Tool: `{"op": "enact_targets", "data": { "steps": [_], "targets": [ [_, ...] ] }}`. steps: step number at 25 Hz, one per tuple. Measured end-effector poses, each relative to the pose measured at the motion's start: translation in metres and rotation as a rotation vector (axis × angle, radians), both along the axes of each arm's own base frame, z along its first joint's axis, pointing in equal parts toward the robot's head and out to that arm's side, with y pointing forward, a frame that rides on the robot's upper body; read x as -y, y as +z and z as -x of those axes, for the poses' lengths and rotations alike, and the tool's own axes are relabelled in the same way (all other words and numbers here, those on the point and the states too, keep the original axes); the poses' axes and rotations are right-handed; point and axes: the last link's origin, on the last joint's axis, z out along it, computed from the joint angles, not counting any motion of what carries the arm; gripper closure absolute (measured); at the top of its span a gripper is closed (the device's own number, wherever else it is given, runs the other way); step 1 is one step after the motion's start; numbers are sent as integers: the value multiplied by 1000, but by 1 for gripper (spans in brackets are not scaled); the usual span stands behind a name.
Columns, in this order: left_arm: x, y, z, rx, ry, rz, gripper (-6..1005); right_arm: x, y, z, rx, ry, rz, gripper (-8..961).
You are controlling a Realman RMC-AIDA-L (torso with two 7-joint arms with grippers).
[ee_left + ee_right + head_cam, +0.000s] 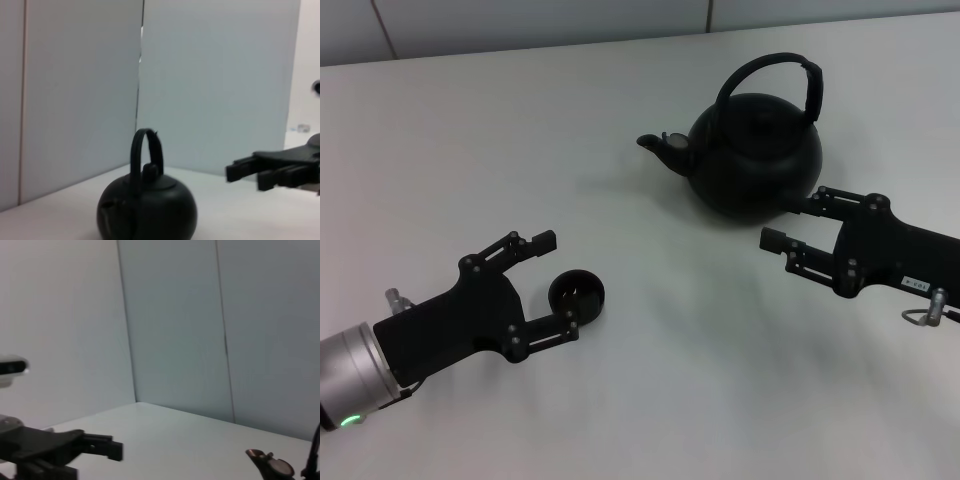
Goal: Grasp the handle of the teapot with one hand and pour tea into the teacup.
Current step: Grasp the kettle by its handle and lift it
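Teapot (pixel 757 152) sits toward table (pixel 470 150) far edge, likely heavy, rigid, best taken by handle (pixel 812 90) sleeve; right gripper (pixel 798 222) spread beside it, left gripper (pixel 558 285) spread above teacup (pixel 576 293) nearer front.

Left gripper (pixel 107 447) low, teapot (pixel 274 466) spout opposite.

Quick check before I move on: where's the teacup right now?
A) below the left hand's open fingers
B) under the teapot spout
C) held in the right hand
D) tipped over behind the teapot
A: the teacup sits on the table below the open fingers of the left hand, well apart from the teapot.
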Motion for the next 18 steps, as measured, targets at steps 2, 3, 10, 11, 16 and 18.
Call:
{"op": "enact_targets", "data": {
  "steps": [2,3,10,11,16,18],
  "targets": [
    [2,2,-2,17,-13,5,142,-2,-1,0,1,-9,-5,408],
    [2,2,-2,17,-13,5,142,-3,-1,0,0,-12,-6,408],
    [15,14,-10,104,-76,41,143,-5,-2,0,3,-18,-11,408],
    [16,18,-9,105,-75,69,143,-5,-2,0,4,-20,-11,408],
    [17,30,-4,55,-81,162,144,-5,-2,-2,7,-28,-14,408],
    [17,33,-3,39,-80,194,144,-4,-2,-3,8,-31,-14,408]
  ]
}}
